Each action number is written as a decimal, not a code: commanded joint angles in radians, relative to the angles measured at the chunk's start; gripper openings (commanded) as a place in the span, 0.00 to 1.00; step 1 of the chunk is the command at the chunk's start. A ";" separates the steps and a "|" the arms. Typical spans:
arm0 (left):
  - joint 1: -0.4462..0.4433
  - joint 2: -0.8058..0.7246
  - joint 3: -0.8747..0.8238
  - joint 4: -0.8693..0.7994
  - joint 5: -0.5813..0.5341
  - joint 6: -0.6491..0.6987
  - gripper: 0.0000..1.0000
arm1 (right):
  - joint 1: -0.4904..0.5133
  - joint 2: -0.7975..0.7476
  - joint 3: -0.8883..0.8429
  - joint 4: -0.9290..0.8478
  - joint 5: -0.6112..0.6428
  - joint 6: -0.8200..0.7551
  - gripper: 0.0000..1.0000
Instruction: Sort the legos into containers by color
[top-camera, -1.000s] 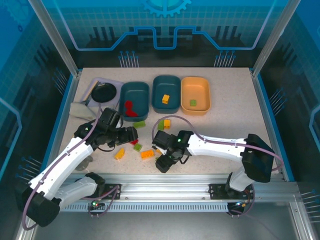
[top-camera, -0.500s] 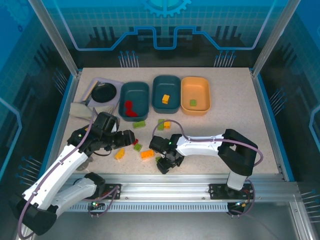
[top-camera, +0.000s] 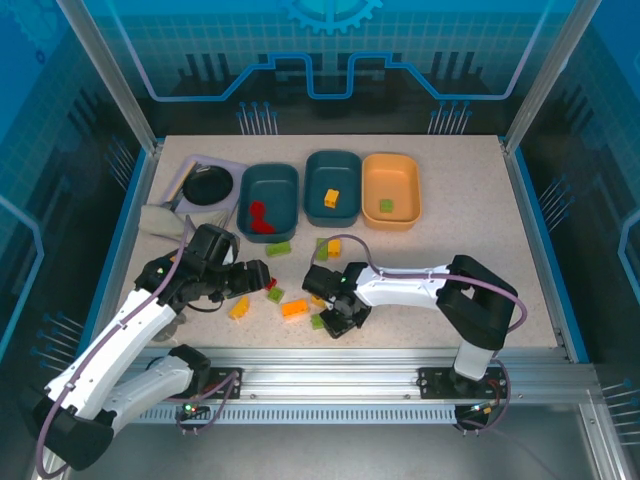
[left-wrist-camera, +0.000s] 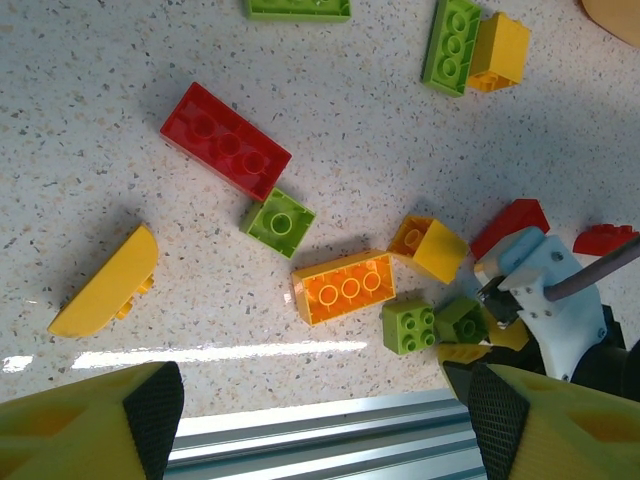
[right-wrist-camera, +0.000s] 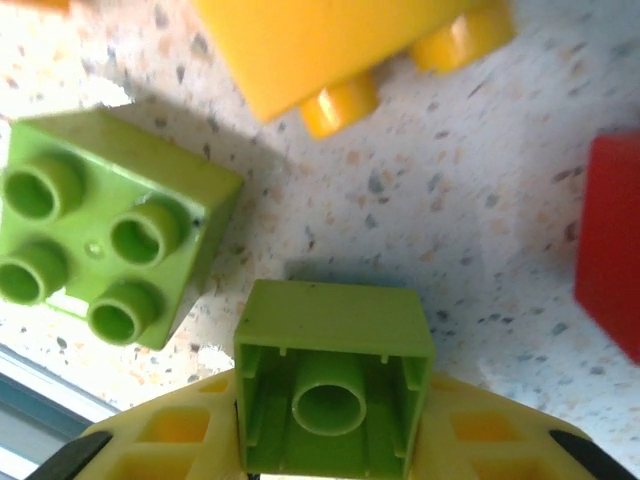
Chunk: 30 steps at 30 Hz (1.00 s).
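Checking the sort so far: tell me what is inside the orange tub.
One green brick lies in the orange tub, toward its near end; the rest of its floor shows bare. The near wall may hide a thin strip of floor.

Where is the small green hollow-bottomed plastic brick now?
In the right wrist view the small green brick sits between the right gripper's yellow fingers, beside a green four-stud brick by the front rail.

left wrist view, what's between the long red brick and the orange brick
In the left wrist view, a small green brick lies between the red brick and the orange brick.
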<state>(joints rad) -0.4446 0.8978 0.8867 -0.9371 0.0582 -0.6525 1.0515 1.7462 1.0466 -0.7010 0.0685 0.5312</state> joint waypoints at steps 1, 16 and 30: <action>-0.007 0.012 -0.012 0.010 0.013 -0.008 0.79 | -0.042 -0.082 0.011 -0.022 0.062 -0.005 0.32; -0.009 0.252 0.156 0.168 0.027 -0.044 0.79 | -0.687 -0.004 0.446 -0.136 -0.066 -0.100 0.29; -0.009 0.314 0.196 0.189 -0.012 -0.071 0.79 | -0.823 0.501 0.969 -0.382 -0.231 -0.117 0.29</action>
<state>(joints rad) -0.4473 1.2102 1.0546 -0.7528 0.0647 -0.7078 0.2298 2.2257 1.9549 -0.9977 -0.0959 0.4313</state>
